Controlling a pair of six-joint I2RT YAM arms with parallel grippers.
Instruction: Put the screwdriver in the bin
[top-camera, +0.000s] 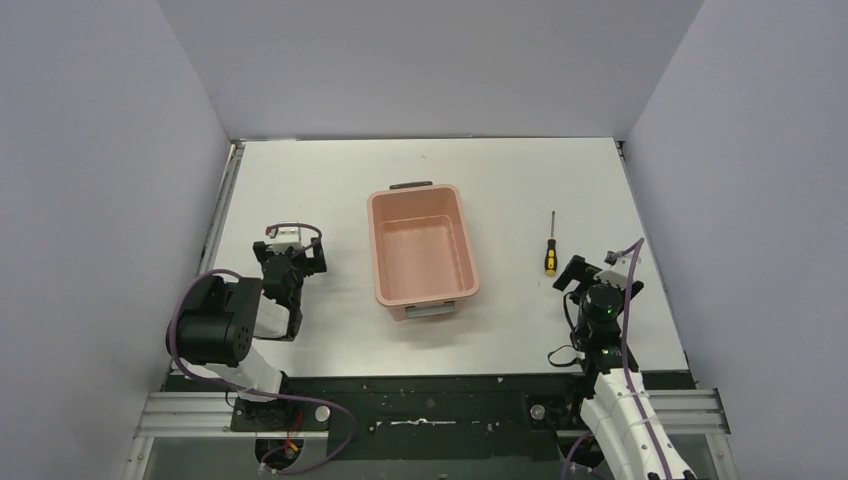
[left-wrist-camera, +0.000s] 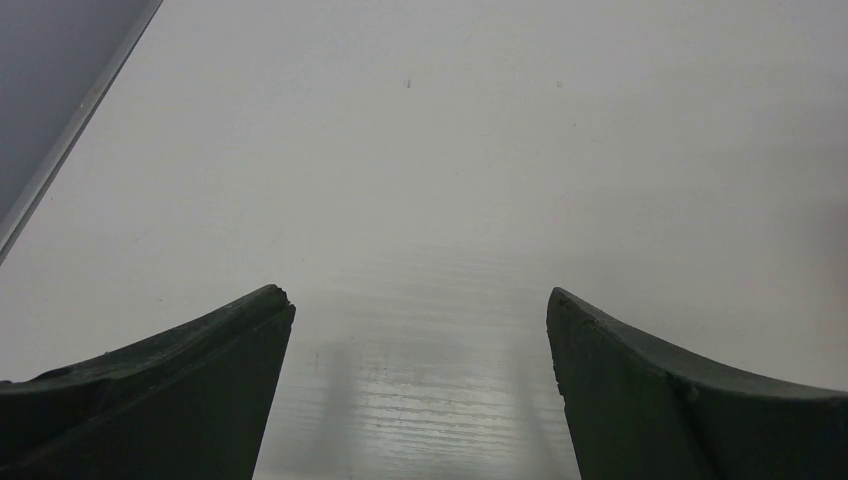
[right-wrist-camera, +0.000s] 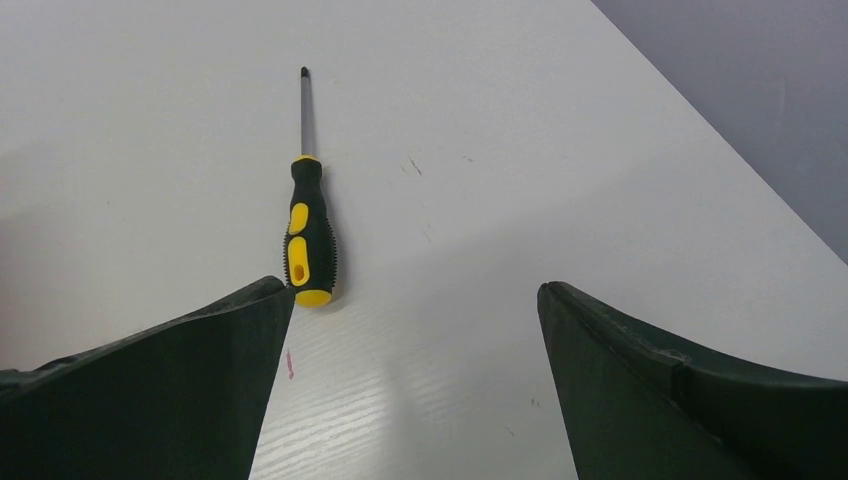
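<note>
The screwdriver (top-camera: 550, 247) lies right of the bin (top-camera: 420, 250). The right gripper (right-wrist-camera: 412, 290) and left gripper (left-wrist-camera: 418, 295) both gape wide, empty.

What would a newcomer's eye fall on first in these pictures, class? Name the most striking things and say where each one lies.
The salmon-pink rectangular plastic bin stands out first, empty at the middle of the white table. To its right lies the small yellow-and-black-handled screwdriver, its thin shaft pointing away from the arms, just ahead of the open right pincer.
</note>
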